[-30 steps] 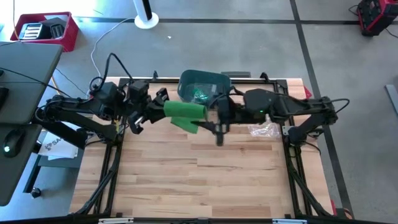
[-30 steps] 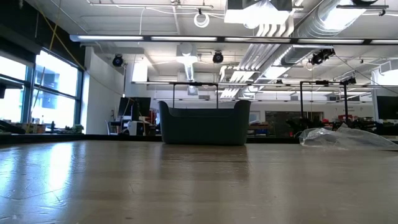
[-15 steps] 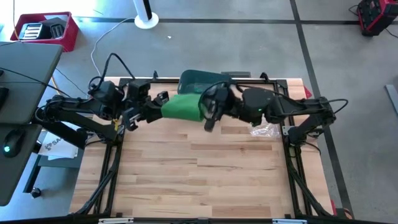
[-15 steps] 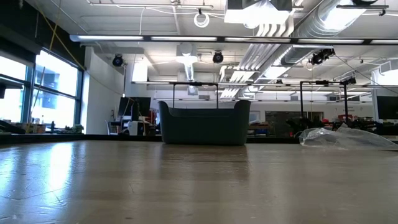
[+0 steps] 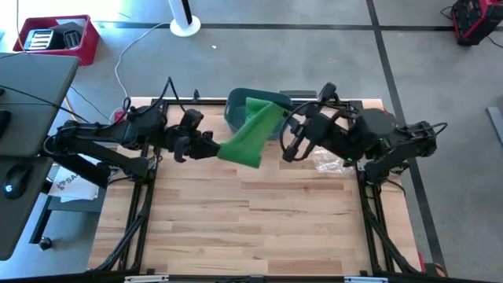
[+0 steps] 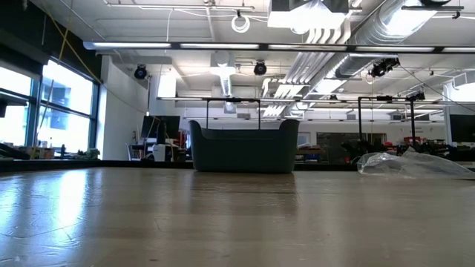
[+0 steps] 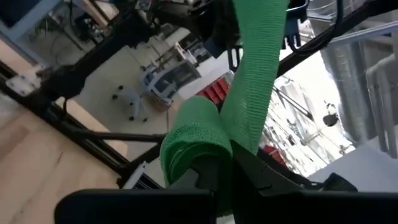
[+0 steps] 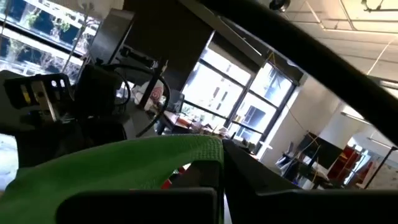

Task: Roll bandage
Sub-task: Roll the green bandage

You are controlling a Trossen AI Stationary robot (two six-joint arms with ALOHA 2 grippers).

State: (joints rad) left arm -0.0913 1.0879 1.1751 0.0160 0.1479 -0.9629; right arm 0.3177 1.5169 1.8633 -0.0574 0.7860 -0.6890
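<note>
Bandage (image 5: 250, 132) partly rolled: L gripper (image 5: 211, 148) pinches roll end, R gripper (image 5: 289, 149) pinches loose tail; winding remains

Your overhead view is evenly lit, with soft shadows under the arms. At desk level, the desk (image 6: 223, 215) shines with pale glare from the windows (image 6: 44, 104) and ceiling lights (image 6: 319, 15) — crisp throughout. Beyond each tool, the wrist views blow out at bright panes — the near green bandage (image 7: 249, 93) looks soft.
</note>
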